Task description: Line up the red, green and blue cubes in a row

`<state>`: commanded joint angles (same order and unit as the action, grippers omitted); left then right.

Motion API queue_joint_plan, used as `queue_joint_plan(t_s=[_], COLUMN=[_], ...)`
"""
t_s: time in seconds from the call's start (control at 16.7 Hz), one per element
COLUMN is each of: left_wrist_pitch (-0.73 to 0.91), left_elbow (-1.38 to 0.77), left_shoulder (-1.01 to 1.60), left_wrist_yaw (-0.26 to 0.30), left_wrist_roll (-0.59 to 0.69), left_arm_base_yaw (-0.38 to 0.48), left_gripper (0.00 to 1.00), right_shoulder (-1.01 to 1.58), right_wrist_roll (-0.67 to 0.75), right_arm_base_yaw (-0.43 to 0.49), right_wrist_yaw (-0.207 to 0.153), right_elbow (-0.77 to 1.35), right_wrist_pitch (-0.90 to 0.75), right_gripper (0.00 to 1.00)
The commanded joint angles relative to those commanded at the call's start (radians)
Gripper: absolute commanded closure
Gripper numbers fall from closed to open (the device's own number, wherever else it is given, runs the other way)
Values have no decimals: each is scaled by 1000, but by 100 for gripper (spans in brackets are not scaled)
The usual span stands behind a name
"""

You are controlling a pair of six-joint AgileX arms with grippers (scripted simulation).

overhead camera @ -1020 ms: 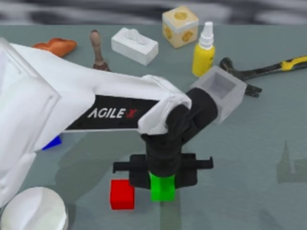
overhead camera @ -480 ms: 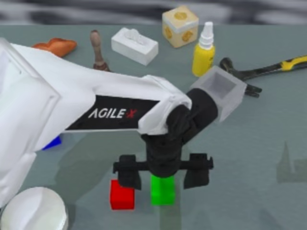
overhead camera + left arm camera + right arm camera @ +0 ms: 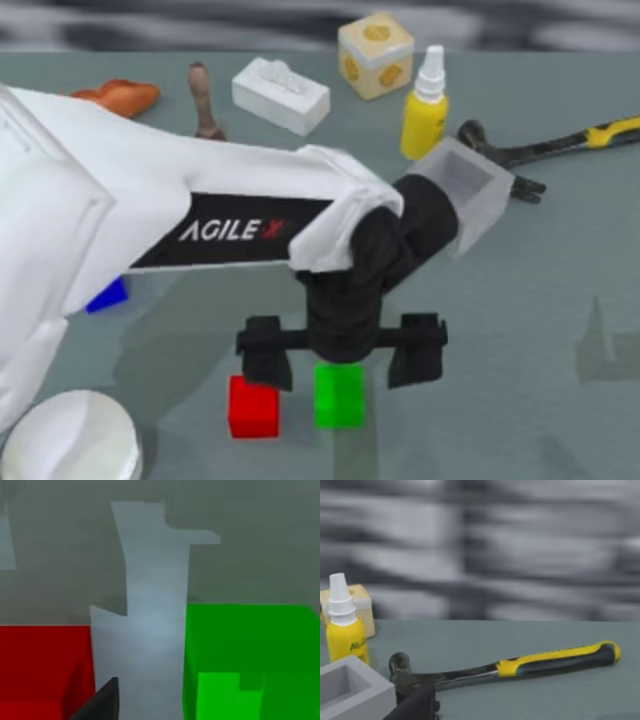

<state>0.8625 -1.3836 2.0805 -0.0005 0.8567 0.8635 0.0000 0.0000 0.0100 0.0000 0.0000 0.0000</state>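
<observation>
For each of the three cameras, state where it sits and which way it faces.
Top view: above the table, looking down; shows the left arm with its open left gripper over the green cube, beside the red cube.
Left wrist view: on the left arm's wrist, facing down at the table; a dark finger shows.
Right wrist view: on the right arm's wrist, looking level across the table at the hammer and yellow bottle; a dark gripper part shows at the edge.
Shared: top and left wrist views both show the red and green cubes.

Even, soft light; arm shadow on the table; far backdrop perhaps out of focus.
</observation>
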Motion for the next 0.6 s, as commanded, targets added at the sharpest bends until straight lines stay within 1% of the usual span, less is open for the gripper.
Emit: queue_joint_plan(t_s=[0.3, 0.6], left_wrist_pitch=[185, 202], left_elbow=[-102, -113], left_shoulder=[-72, -83], left_wrist_yaw=[0, 0], left_wrist_roll=[3, 2], left_arm_base_yaw=[-15, -13], left_gripper=[0, 0], right_shoulder=[0, 0], right_wrist_roll=[0, 0], right_arm_base_yaw=[0, 0], right_wrist_yaw=[0, 0], right_elbow=[0, 0], right_wrist_pitch=[0, 0], right_gripper=[0, 0])
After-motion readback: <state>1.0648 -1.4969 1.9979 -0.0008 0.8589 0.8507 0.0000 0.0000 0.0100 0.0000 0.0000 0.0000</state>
